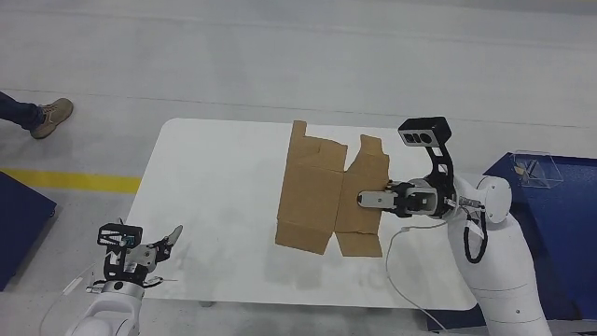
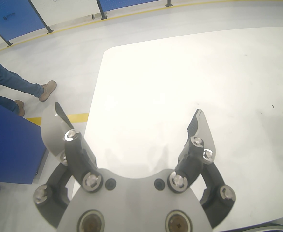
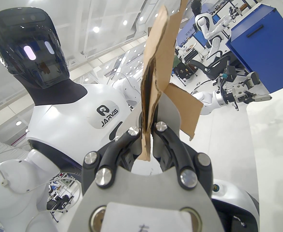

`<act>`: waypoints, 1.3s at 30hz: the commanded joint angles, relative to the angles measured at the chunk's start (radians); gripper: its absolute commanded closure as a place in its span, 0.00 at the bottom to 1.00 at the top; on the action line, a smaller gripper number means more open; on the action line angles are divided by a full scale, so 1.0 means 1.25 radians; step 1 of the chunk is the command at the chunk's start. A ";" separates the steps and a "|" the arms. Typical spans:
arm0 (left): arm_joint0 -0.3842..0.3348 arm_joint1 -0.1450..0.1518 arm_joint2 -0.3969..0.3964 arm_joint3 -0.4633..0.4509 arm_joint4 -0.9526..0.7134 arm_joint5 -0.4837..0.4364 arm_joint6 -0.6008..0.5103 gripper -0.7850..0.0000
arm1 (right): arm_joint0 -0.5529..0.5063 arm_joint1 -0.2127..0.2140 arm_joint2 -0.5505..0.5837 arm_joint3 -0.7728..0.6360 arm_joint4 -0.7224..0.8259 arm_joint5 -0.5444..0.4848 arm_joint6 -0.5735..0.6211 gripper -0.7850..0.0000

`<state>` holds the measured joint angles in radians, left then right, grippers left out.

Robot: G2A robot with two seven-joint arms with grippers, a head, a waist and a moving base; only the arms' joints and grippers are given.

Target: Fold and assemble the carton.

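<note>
A flattened brown cardboard carton (image 1: 317,191) lies partly unfolded over a white surface (image 1: 215,177). The right gripper (image 3: 147,131) holds it by one edge, jaws pinched tight on a doubled flap. The cardboard stretches away from this gripper, and one flap bends out to the side just beyond the jaws. The left gripper (image 2: 129,115) is well apart from the carton, above a corner of the surface, its jaws spread wide with nothing between them.

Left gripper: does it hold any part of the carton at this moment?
No, the left gripper is open above the white table, and nothing lies between its fingers.
</note>
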<state>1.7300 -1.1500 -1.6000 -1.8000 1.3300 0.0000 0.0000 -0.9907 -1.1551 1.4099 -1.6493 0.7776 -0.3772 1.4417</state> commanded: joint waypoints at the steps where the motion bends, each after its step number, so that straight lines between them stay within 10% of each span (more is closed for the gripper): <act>1: 0.000 0.000 0.000 0.000 0.000 0.000 0.000 0.00 | 0.007 0.003 0.013 -0.046 -0.047 -0.014 -0.013 1.00; 10: 0.000 0.000 0.000 0.000 0.000 0.000 0.000 0.00 | 0.013 0.035 0.151 -0.321 -0.341 -0.120 -0.118 1.00; 23: 0.000 0.000 0.000 0.000 0.000 0.000 0.000 0.00 | -0.047 0.127 0.359 -0.489 -1.073 -0.508 -0.507 1.00; 28: 0.000 0.000 0.000 0.000 0.000 0.000 0.000 0.00 | -0.066 0.144 0.369 -0.561 -1.279 -0.508 -0.603 1.00; 39: 0.000 0.000 0.000 0.000 0.000 0.000 0.000 0.00 | -0.070 0.224 0.306 -0.561 -2.125 -0.475 -1.234 1.00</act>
<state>1.7300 -1.1500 -1.6000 -1.8000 1.3300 0.0000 0.0000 -1.0733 -0.8806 1.7940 -2.3500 -1.7178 -1.0041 0.0123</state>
